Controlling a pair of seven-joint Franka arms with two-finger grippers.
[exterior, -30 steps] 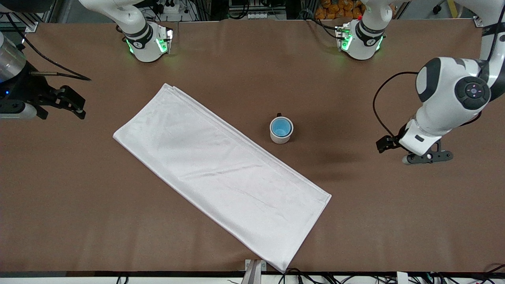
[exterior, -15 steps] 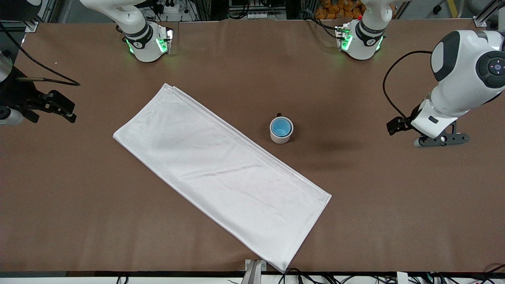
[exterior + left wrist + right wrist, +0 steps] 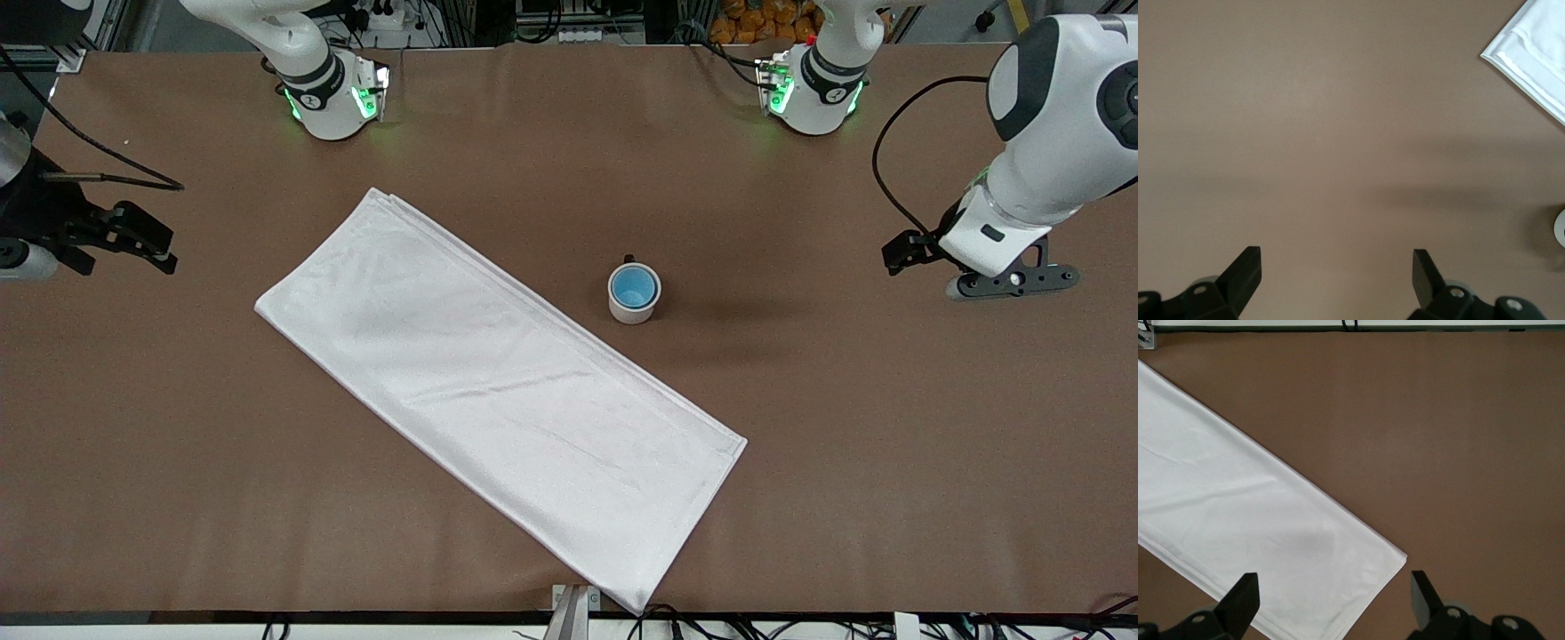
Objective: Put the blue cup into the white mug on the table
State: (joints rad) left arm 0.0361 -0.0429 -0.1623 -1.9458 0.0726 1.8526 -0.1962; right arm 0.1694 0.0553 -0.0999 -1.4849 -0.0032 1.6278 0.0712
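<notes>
The blue cup (image 3: 634, 286) sits inside the white mug (image 3: 633, 313), which stands upright mid-table with its dark handle toward the robots' bases. A sliver of the mug shows at the edge of the left wrist view (image 3: 1561, 229). My left gripper (image 3: 1013, 282) is open and empty, in the air over bare table toward the left arm's end, well apart from the mug; its fingers (image 3: 1246, 268) frame bare table. My right gripper (image 3: 153, 242) is open and empty over the right arm's end of the table; in its wrist view (image 3: 1331, 590) it looks at the cloth's corner.
A large white folded cloth (image 3: 498, 391) lies diagonally across the brown table (image 3: 889, 462), beside the mug on the right arm's side and reaching the edge nearest the front camera. Its corners show in both wrist views (image 3: 1531, 47) (image 3: 1238, 520). The arm bases (image 3: 333, 93) (image 3: 813, 89) stand along the top edge.
The left arm has lifted and drawn back from the mug toward its own end and the bases. The right gripper has barely moved. Cup and mug have not moved.
</notes>
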